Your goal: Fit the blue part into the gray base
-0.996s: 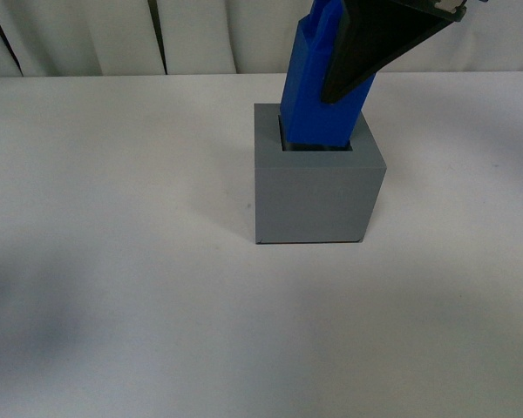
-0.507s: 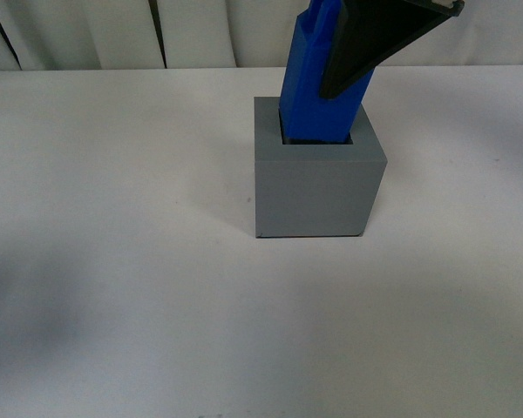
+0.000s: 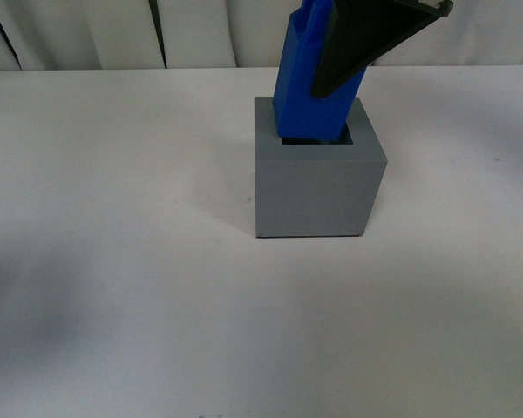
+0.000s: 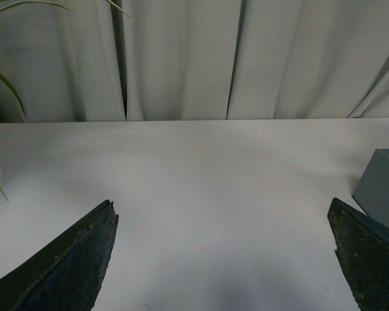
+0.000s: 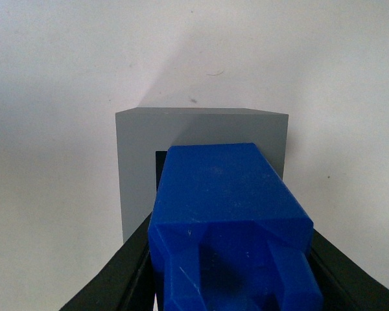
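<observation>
Right end effector [image 5: 230, 230] clamped on blue part [image 3: 301, 78], its lower end tilted over recess of gray base [image 3: 318, 192], left end effector [image 4: 222, 207] spread wide above surface [image 3: 113, 261]

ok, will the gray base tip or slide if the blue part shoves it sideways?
Tipping seems unlikely: the gray base is a squat cube sitting flat on the table. Sliding looks likelier, since nothing visible holds it down. It looks rigid, so the tilted blue part could drag it.
</observation>
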